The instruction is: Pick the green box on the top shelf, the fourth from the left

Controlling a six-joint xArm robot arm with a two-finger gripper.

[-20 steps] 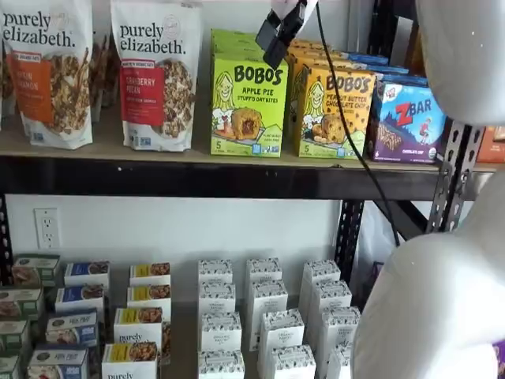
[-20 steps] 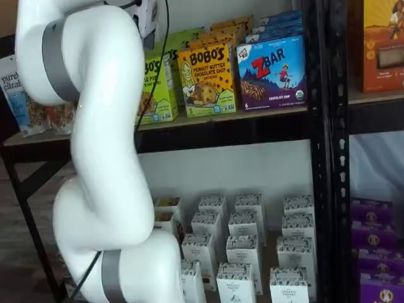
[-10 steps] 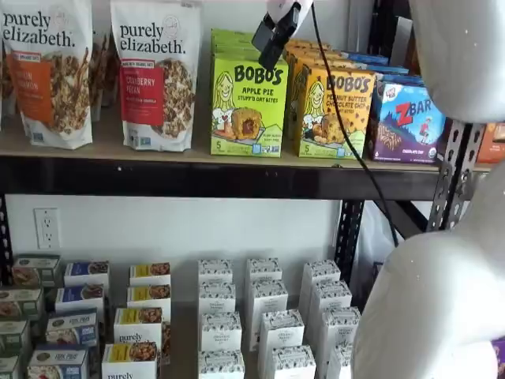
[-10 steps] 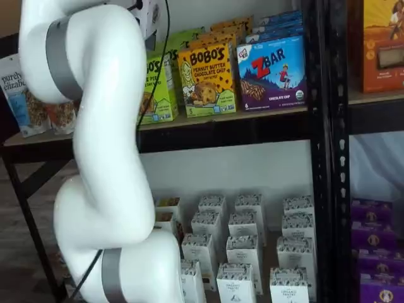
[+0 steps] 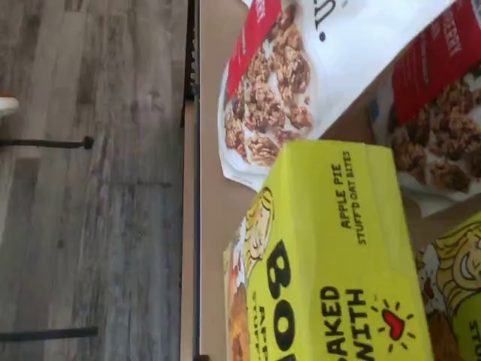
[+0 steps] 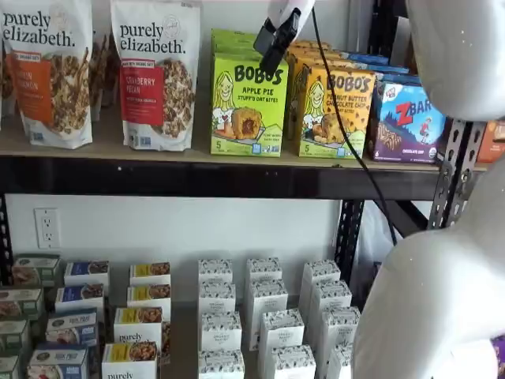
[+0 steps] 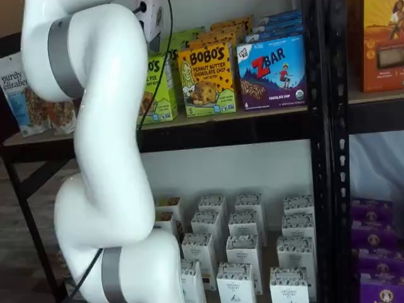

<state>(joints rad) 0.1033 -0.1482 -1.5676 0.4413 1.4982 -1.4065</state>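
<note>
The green box (image 6: 248, 106) stands upright at the front of the top shelf (image 6: 197, 178), with identical copies behind it. In a shelf view it is half hidden by the arm (image 7: 161, 88). The wrist view shows its lime top and front face from above (image 5: 331, 248). My gripper (image 6: 271, 49) hangs from the view's top edge just above the box's upper right corner; its black fingers show side-on, with no plain gap and no box in them. In a shelf view only its white body (image 7: 151, 16) shows.
Yellow-orange Bobo's boxes (image 6: 335, 106) stand right of the green box, then a blue ZBar box (image 6: 406, 122). Granola bags (image 6: 156, 75) stand to its left, also in the wrist view (image 5: 301, 75). Small white boxes (image 6: 264, 316) fill the lower level. A cable (image 6: 347, 134) hangs beside the gripper.
The gripper has moved a little down and deeper toward the shelf, over the green boxes. The boxes have not moved.
</note>
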